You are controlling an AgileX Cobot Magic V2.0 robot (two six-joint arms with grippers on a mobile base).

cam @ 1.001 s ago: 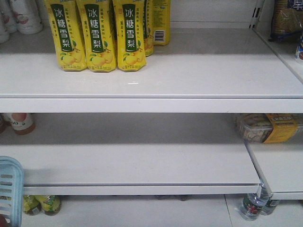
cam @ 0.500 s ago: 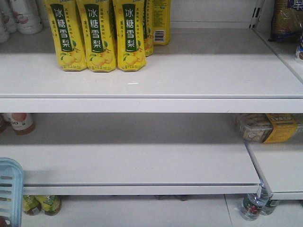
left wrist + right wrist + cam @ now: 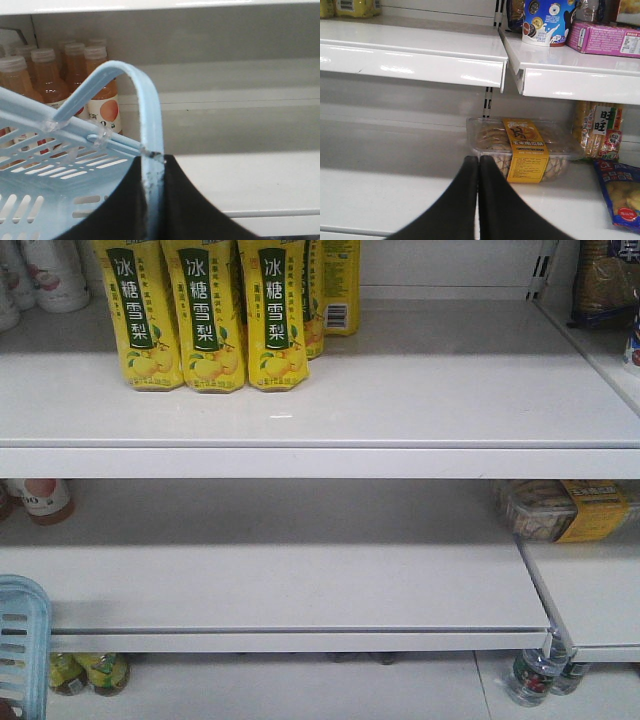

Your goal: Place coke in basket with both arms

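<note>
Gripping the basket (image 3: pixel 60 165) handle, left tool (image 3: pixel 154 200) clamped; right tool (image 3: pixel 479 200) pressed together.

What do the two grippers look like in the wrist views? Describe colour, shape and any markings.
Only the fingers show. The left gripper has two matte black fingers, broad at the base and curving to narrower tips. The right gripper has the same plain black tapered fingers with rounded tips. No cables, logos or markings are visible on either; the arms themselves are out of view.
</note>
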